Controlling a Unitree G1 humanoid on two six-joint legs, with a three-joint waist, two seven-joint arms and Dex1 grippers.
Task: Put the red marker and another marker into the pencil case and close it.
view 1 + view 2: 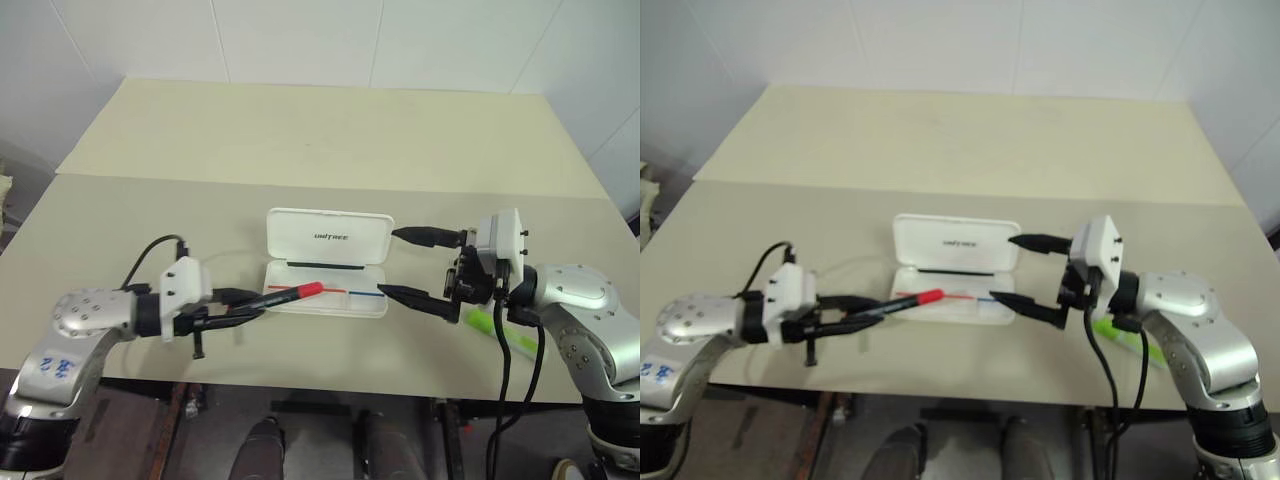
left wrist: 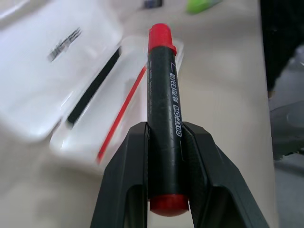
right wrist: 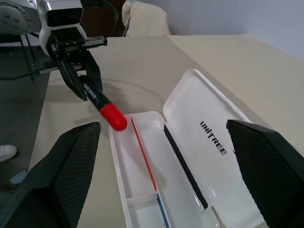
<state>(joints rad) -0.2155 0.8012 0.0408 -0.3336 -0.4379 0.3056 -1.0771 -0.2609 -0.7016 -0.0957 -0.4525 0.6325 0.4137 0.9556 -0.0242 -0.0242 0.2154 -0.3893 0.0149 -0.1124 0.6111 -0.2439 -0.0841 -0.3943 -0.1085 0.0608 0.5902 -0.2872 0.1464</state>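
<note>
Cream table [image 1: 330,140] against white tiled wall [image 1: 300,40]. Left gripper [image 1: 240,303] clamps the red marker [image 1: 290,293], cap over the open pencil case [image 1: 327,262] (lid back, tilted up). Right gripper [image 1: 410,265] spread wide beside the case; green marker [image 1: 482,321] under the right arm.
</note>
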